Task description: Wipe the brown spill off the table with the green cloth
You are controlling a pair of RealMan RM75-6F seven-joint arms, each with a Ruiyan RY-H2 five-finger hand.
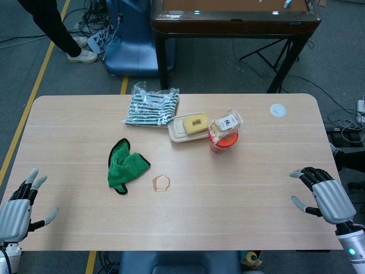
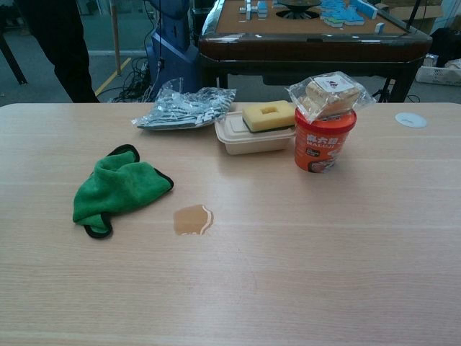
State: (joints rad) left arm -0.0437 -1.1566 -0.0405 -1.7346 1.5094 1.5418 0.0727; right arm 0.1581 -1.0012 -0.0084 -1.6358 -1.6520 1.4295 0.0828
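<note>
The green cloth (image 1: pixel 126 165) (image 2: pixel 118 189) lies crumpled on the table, left of centre. A small brown spill (image 1: pixel 161 182) (image 2: pixel 192 219) sits just to its right, apart from the cloth. My left hand (image 1: pixel 18 209) hovers at the near left corner, fingers spread, holding nothing. Over the near right edge is my right hand (image 1: pixel 324 194), also empty, its fingers apart. Both hands are far from the cloth and show only in the head view.
Behind the spill stand a beige lidded box (image 1: pixel 181 132) (image 2: pixel 251 137) topped with a yellow sponge (image 1: pixel 195 123) (image 2: pixel 269 116), a red cup (image 1: pixel 222 140) (image 2: pixel 323 140) with a snack packet on it, and a striped plastic bag (image 1: pixel 151 106) (image 2: pixel 185 108). A white disc (image 1: pixel 278 109) lies far right.
</note>
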